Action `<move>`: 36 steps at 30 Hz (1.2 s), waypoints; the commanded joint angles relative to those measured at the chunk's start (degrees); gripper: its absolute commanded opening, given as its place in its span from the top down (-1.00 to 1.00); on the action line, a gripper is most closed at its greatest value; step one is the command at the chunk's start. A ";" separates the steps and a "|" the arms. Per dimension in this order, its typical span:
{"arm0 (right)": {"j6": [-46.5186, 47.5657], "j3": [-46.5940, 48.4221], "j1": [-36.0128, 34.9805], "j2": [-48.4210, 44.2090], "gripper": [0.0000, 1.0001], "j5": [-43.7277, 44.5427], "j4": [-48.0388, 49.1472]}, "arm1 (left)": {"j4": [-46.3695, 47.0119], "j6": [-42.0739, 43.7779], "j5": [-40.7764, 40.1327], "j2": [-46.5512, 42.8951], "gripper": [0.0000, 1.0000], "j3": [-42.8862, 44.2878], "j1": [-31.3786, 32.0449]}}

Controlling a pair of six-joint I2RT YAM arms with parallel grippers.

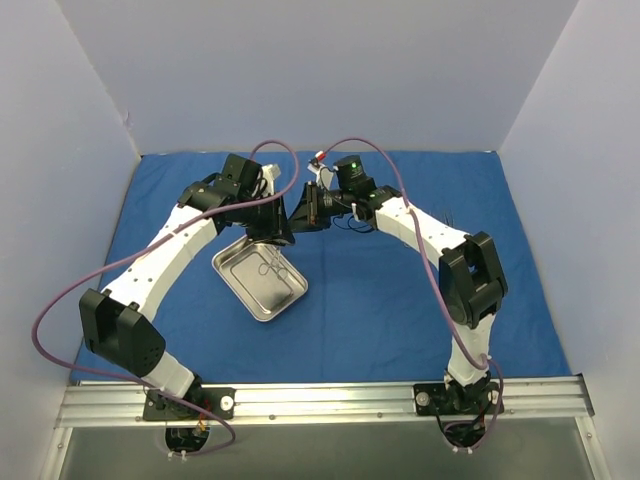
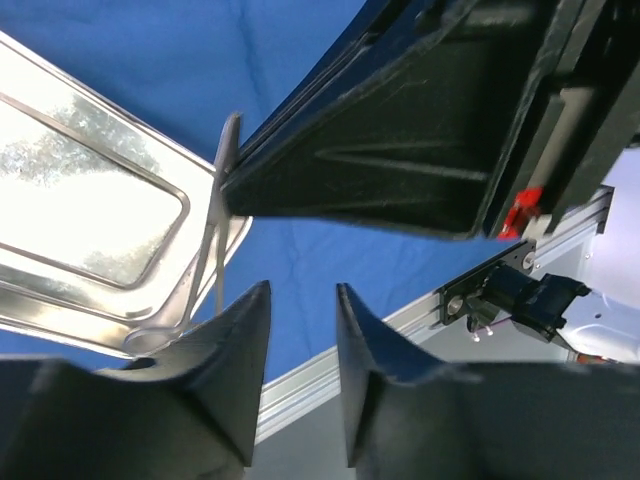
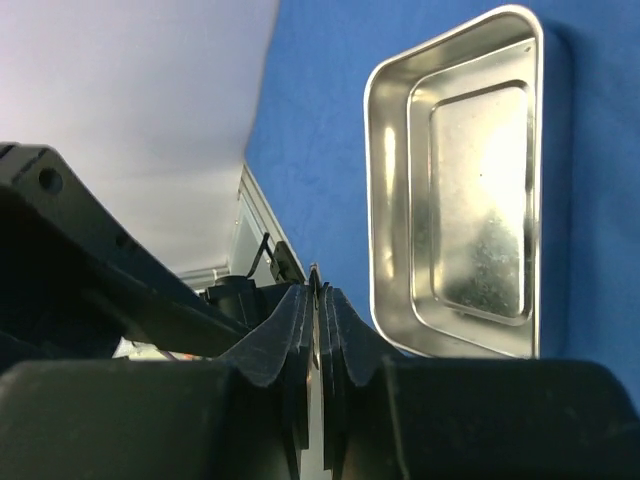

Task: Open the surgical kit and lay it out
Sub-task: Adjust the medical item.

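While the blue cloth (image 1: 400,300) lies flat under the shiny tray (image 1: 250,296), the right gripper (image 3: 316,287) clamps a thin metal instrument (image 2: 212,240). Left gripper (image 2: 302,292) jaws stand apart.

Readable text: none. No word, number or brand mark can be made out in any of the three views.
Red tag (image 1: 320,157): a red-and-white scrap by the wrist of the right arm (image 1: 430,232), too small to read.
Green light (image 1: 353,163): none showing on that same wrist housing.
Steel tray (image 3: 455,190): its floor is washed out by glare, so whether it bears a stamp cannot be told.
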State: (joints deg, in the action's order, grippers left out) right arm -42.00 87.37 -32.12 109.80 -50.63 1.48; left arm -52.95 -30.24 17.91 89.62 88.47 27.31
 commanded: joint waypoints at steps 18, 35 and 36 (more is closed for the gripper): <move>6.32 -3.17 6.98 -10.91 1.00 -11.59 -2.01 | 14.01 8.17 20.32 -9.11 -0.15 -14.19 -6.74; 2.71 -6.34 7.68 -13.12 1.00 -12.92 3.62 | 21.39 6.95 33.85 -11.49 -0.14 -20.08 -6.74; 2.36 -6.51 7.69 -13.29 1.00 -12.83 4.58 | 21.48 6.69 34.73 -11.40 -0.12 -20.17 -6.66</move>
State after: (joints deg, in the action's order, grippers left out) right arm -37.95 81.36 -24.84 99.20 -61.14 1.34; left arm -36.18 -23.29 47.16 80.47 68.77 20.62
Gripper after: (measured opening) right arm 0.043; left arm 0.568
